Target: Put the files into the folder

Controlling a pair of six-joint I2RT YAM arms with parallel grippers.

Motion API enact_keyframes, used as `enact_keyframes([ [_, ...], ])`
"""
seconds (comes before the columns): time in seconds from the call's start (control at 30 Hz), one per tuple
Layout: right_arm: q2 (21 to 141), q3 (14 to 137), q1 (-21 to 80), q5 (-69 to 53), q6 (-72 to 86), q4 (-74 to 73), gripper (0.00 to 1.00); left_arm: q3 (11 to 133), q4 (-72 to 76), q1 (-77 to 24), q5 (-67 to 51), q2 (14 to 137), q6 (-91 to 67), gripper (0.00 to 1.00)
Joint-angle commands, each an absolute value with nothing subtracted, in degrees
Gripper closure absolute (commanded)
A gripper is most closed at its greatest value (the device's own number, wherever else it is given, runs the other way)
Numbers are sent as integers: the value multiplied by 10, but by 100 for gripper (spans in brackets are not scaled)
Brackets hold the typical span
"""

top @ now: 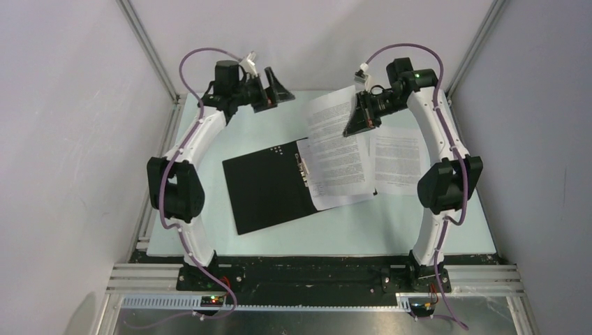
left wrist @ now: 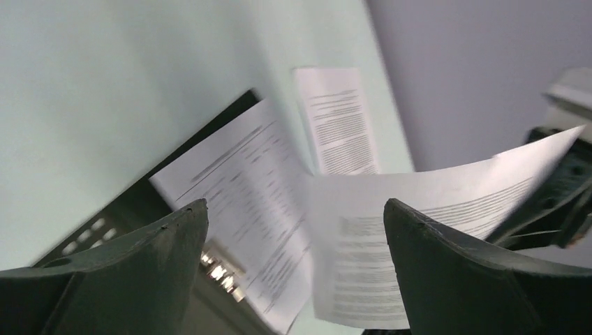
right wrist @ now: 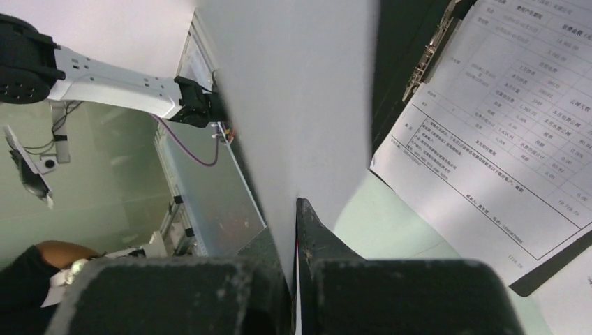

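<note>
1. Right wrist view: my right gripper (right wrist: 296,209) is clamped on the edge of the lifted sheet (right wrist: 300,105), which stands up from the jaws, clear of the table (top: 335,230).
2. Just past that hand, lower down, the folder (top: 269,185) lies open with its black inside up. A second sheet (top: 338,171) rests on the half nearer the hand, beside the metal clip (right wrist: 429,49). I cannot tell if it is clipped.
3. On the hand's other side, a third sheet (top: 398,160) lies on the table, outside the folder.
4. My read: one sheet in, one in hand, one to fetch.
5. The right arm is bent high, wrist turned toward the folder. Across the folder, the left gripper (top: 269,87) hangs raised, jaws apart, holding nothing.
</note>
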State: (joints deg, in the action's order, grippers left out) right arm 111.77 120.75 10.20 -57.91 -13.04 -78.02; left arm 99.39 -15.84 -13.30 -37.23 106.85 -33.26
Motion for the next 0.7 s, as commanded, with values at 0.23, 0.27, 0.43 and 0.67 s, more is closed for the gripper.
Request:
enact_keyframes([
  [0.23, 1345, 1310, 79, -511, -99, -767, 100, 892, -351, -106, -234, 1011, -157, 1],
  [0.27, 1358, 1321, 75, -508, -100, -768, 100, 891, -360, -101, -237, 1013, -149, 1],
  [0.43, 1396, 1308, 58, -491, -118, -768, 100, 895, -412, -92, -240, 1027, -96, 1],
  [0.67, 1435, 1302, 51, -424, -132, -770, 100, 878, -424, -94, -246, 1048, -77, 1],
])
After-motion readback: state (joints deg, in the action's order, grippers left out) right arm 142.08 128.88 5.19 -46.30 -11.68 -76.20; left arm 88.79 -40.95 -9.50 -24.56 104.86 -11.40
